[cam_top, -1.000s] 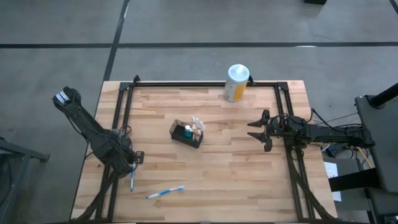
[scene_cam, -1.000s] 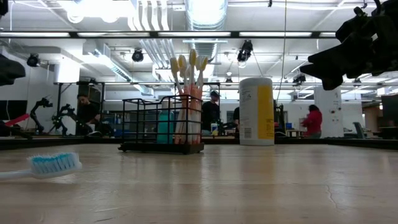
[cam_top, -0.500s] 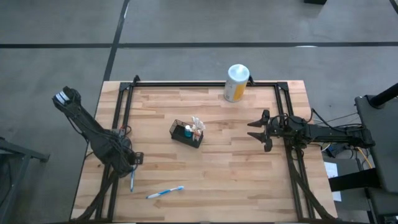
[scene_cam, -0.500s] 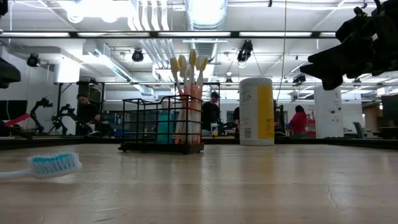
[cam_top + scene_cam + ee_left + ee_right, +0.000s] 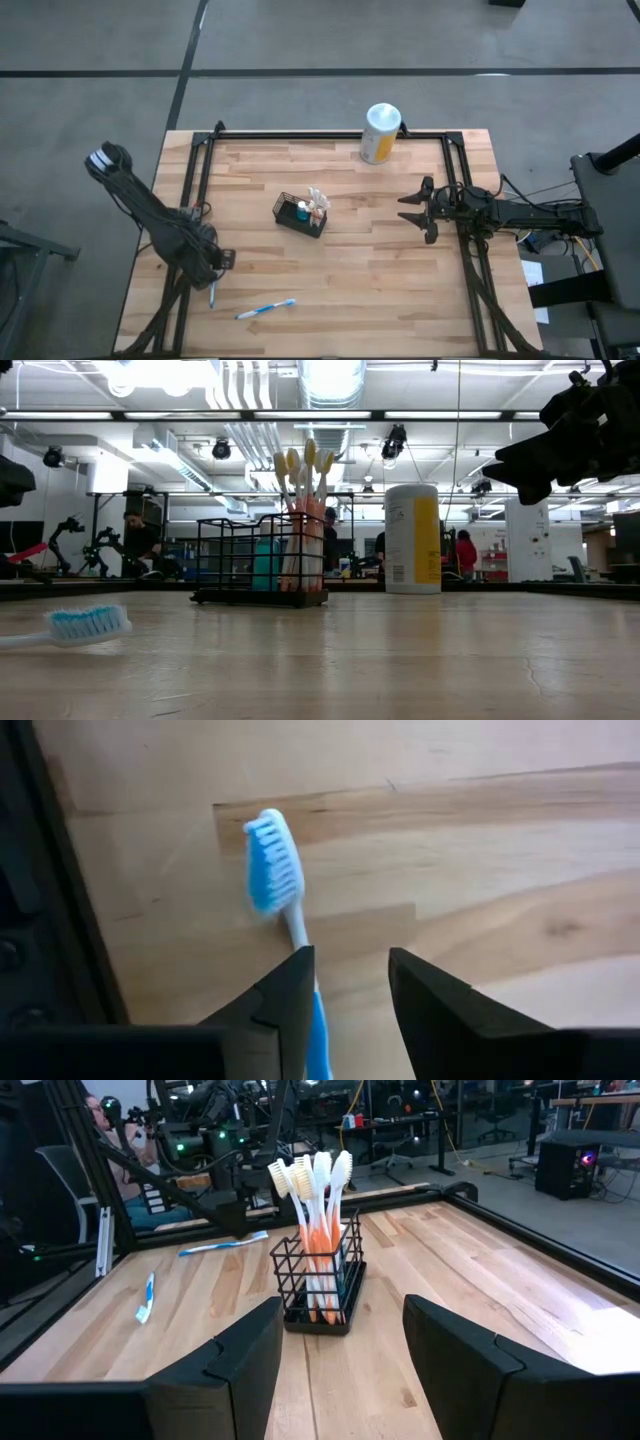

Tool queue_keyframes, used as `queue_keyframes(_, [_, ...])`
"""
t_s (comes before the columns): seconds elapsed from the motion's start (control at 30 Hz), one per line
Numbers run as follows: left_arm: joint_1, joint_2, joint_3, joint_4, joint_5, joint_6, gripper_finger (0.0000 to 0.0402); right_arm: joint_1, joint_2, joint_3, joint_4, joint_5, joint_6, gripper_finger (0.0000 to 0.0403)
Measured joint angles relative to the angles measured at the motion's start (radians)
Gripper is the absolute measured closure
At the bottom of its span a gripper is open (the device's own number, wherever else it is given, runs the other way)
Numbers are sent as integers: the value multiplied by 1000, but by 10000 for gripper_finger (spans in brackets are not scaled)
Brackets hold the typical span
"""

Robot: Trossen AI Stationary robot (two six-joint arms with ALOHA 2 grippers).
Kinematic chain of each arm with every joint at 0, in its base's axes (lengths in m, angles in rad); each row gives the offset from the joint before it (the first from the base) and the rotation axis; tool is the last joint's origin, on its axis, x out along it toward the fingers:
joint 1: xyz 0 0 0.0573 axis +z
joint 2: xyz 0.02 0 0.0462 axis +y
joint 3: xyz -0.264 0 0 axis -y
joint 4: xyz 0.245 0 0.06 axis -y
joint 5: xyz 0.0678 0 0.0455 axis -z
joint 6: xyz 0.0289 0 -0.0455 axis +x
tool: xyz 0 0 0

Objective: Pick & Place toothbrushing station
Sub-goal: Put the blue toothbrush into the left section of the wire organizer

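Both hands spread: left hand (image 5: pixel 345 985) over toothbrush (image 5: pixel 275 880) near table (image 5: pixel 400 290) edge.

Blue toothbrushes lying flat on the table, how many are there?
2. One blue and white plastic toothbrush lies at the left gripper, near the wooden table's left edge. The other blue toothbrush lies near the front edge. More may be hidden by the arms.

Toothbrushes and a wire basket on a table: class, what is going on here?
The left claw hovers open at the table's left edge over a blue toothbrush lying flat on the wood, gripping nothing. A second blue toothbrush lies loose nearby. The black wire basket mid-table already holds white brushes. The right claw waits open at the right side.
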State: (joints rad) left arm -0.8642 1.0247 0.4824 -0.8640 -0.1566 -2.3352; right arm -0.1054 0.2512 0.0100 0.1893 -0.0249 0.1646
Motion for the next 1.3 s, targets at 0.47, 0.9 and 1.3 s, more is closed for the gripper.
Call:
queue_keyframes(0.47, [0,88,1,-27,32,23,266,0,0,0,0,0,0,199])
queue_keyframes(0.9, [-1,79,-38,2,10,26,266,0,0,0,0,0,0,199])
queue_keyframes(1.3, [0,77,-35,37,-32,39,362,0,0,0,0,0,0,199])
